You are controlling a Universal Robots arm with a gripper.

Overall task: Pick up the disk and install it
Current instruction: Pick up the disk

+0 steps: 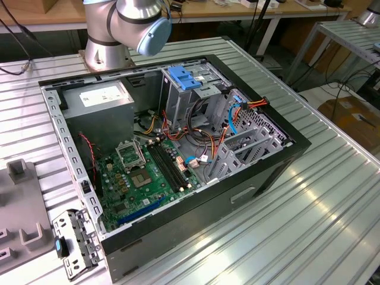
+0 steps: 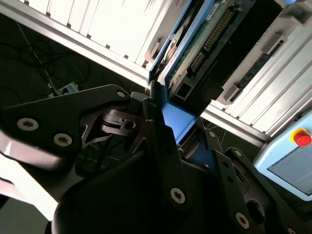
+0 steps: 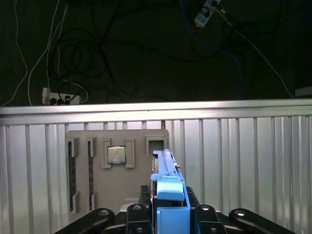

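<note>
Got the disk [image 3: 165,165] clamped in my gripper [image 3: 168,207], jaws pulled in narrow on the blue plastic carrier. The drive stands on edge and pokes straight out past the tips. The second wrist view shows its green circuit-board side and the blue rail tucked up against my black metal linkage.

Beyond the disk is a ribbed aluminium table [image 3: 243,161]. On it is a flat grey tray [image 3: 122,190] with a square processor chip [image 3: 117,155] and memory sticks [image 3: 72,168] sitting in its slots. Past the table edge there's dark floor, a tangle of cables [image 3: 97,53] and a white power strip [image 3: 58,100].

In the exterior view the open black computer case [image 1: 178,231] lies on its side on the slatted metal top. Inside are a green motherboard [image 1: 148,172], a grey power supply box [image 1: 98,98], a blue-topped drive cage [image 1: 185,78] and orange and red wires. My arm [image 1: 127,24], silver with a blue cap, sits behind the case.
</note>
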